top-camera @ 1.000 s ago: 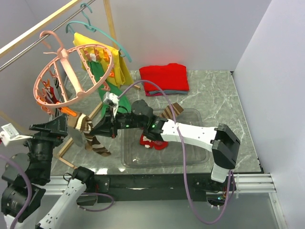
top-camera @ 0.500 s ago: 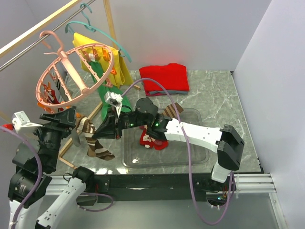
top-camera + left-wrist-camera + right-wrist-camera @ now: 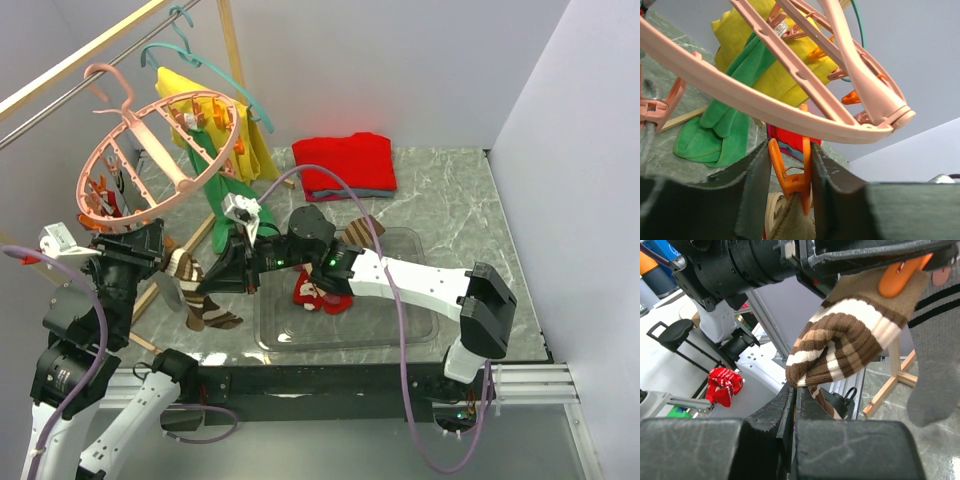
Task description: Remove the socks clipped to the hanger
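Left wrist: left fingers [image 3: 756, 200] are clamping the orange clip [image 3: 790, 176] from both sides; right fingers [image 3: 762, 427] are pinching the brown striped sock [image 3: 850, 342] hanging from it.

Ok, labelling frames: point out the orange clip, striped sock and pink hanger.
orange clip [image 3: 791, 184], left wrist view, clip body
striped sock [image 3: 850, 335], right wrist view, sock middle
pink hanger [image 3: 158, 152], top view, central spoke
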You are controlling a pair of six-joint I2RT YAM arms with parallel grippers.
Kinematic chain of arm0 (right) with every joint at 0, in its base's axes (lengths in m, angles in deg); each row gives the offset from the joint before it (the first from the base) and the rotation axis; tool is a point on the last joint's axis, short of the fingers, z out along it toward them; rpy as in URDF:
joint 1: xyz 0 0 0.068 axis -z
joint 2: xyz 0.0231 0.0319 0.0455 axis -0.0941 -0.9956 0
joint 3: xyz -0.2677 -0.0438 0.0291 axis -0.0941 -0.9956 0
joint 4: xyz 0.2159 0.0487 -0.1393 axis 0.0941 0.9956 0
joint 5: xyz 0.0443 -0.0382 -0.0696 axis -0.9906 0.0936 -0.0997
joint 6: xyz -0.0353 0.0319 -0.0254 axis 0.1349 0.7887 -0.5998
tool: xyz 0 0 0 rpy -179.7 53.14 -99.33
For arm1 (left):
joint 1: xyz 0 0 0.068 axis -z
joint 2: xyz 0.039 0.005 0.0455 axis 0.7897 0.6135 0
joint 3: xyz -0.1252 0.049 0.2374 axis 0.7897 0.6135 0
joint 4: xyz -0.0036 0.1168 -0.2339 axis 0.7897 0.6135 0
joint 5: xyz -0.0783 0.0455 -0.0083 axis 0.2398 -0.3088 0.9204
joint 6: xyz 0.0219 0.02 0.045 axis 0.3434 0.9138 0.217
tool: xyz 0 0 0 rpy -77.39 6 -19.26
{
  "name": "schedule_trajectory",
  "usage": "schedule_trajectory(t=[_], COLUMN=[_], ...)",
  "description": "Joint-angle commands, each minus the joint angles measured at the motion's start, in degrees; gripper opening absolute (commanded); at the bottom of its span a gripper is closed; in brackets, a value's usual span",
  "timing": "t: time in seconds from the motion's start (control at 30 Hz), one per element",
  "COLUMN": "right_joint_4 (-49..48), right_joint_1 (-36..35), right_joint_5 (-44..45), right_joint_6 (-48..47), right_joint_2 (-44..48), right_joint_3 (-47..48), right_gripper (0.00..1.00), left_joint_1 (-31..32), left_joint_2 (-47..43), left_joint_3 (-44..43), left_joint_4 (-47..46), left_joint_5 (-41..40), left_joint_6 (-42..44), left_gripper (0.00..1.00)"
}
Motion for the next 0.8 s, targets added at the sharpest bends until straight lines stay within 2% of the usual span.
schedule_trajectory(t=[0.0,0.03,0.17,0.3,0.33,0.47,0.63,0.77], right_joint_4=[-1.2,-0.9,2.7,8.5,10.0,19.4,26.4,33.1], right_joint_1=[0.3,0.2,0.3,0.9,1.1,4.8,10.4,14.7], right_joint_5=[-0.4,0.0,3.9,10.3,14.1,26.4,39.3,50.7], right_joint_6=[-0.4,-0.6,-2.7,-5.1,-5.6,-9.8,-12.8,-14.7], right_joint_2=[4.3,4.4,5.4,7.5,8.8,13.2,18.9,19.5], right_joint_3=[-1.4,-1.7,-2.4,-3.9,-4.3,-8.1,-14.7,-17.0], right_gripper=[0.0,0.0,0.0,0.0,0.0,0.0,0.0,0.0], left_joint_1=[0.2,0.2,0.2,0.1,0.1,0.2,0.2,0.2], left_joint_2=[0.2,0.4,0.9,1.0,1.0,1.5,2.1,2.3], left_joint_3=[-0.5,-0.7,-1.8,-2.3,-2.5,-3.2,-4.1,-4.6], left_joint_4=[-4.7,-4.8,-4.6,-4.8,-4.8,-4.8,-5.2,-6.5], left_joint_5=[-1.1,-0.8,0.3,1.5,1.9,3.8,5.5,6.7], left_joint_6=[3.2,3.6,4.9,5.3,5.4,5.2,5.0,4.1], left_gripper=[0.33,0.27,0.17,0.09,0.06,0.04,0.04,0.05])
